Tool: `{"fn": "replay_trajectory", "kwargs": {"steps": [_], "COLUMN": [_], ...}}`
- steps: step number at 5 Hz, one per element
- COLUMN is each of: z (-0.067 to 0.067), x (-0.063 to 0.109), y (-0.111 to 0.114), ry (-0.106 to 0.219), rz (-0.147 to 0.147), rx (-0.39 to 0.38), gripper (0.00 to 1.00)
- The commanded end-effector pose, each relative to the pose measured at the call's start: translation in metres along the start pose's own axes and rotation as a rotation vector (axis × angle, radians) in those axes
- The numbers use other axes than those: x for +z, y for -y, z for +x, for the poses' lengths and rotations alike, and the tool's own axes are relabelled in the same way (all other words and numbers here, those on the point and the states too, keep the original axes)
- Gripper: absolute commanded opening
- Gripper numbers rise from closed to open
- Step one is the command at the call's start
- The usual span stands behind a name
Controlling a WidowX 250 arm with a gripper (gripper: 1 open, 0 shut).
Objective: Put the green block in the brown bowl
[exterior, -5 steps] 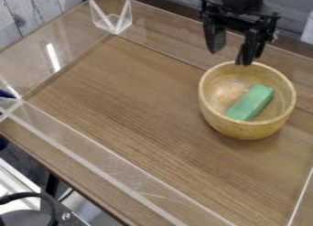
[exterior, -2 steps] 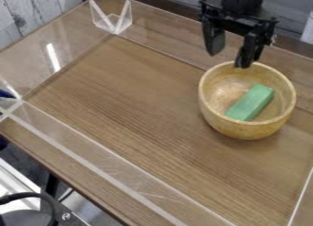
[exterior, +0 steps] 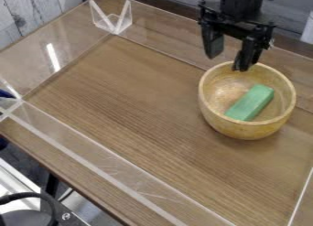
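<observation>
Nearest the camera runs the clear plastic wall [exterior: 73, 147] that fences the wooden table [exterior: 123, 102], its near edge catching light along the left and bottom of the view. Beyond it the brown tabletop is plain wood grain across the middle.

To the right and somewhat farther back sits the brown bowl [exterior: 248, 100], round, thick-walled, pale inside. The green block [exterior: 251, 102] lies inside it, resting on the bowl's floor and slanted, one end toward the near left of the interior and the other toward the far right, leaning up by the inner wall. Nothing else shows in the bowl.

Just behind the bowl's far rim, above it, hangs the gripper [exterior: 232, 52], dark, pointing downward with its two fingers spread apart and nothing between them. Its right finger reaches lower in the view, ending just above the bowl's far edge; whether it touches the rim cannot be told. The block is apart from the fingers.

At the far left corner of the enclosure a folded clear plastic piece [exterior: 110, 16] stands against the wall.

Set against the earlier frames, the bowl, the block and the plastic walls lie the same, and the gripper hangs in much the same spot with its fingers equally spread.
</observation>
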State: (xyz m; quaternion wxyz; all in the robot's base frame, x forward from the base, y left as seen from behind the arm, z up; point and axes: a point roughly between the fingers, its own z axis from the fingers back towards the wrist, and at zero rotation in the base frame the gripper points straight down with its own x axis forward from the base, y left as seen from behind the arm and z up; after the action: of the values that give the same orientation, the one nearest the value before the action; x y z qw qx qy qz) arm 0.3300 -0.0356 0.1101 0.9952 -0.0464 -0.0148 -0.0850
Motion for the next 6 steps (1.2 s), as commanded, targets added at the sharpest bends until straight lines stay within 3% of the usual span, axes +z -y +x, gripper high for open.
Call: {"fn": "replay_trajectory", "kwargs": {"steps": [1, 4, 5, 6], "z": [0.006, -0.020, -0.038, -0.059], "x": [0.009, 0.073, 0.086, 0.086], "y": [-0.001, -0.029, -0.057, -0.095], "ry": [0.038, 0.111, 0.103, 0.098], "rz": [0.010, 0.043, 0.067, 0.083], "rx": [-0.007, 0.047, 0.093, 0.164], "gripper": [1.00, 1.00, 1.00, 0.00]}}
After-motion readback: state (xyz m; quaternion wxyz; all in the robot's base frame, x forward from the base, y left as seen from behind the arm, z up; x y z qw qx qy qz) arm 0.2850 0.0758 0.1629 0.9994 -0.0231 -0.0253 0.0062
